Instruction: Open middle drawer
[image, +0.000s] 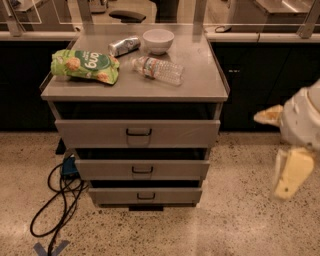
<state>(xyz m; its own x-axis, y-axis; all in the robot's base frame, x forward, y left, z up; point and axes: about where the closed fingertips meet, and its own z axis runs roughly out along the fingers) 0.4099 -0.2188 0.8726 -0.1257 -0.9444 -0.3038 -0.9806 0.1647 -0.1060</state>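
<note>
The grey metal cabinet (135, 85) has three drawers, each with a small black bar handle. The middle drawer (142, 170) has the mid-sized front and sits between the tall top drawer (137, 133) and the narrow bottom drawer (146, 196). A dark gap shows above each front. My gripper (276, 152) hangs at the right edge of the view, well right of the cabinet and apart from it, at about the height of the upper two drawers. Its yellowish fingers (290, 175) stand spread and hold nothing.
On the cabinet top lie a green snack bag (85, 65), a can (124, 46), a white bowl (158, 40) and a plastic water bottle (159, 70). Black cables (60, 200) trail on the speckled floor at lower left. Dark counters stand behind.
</note>
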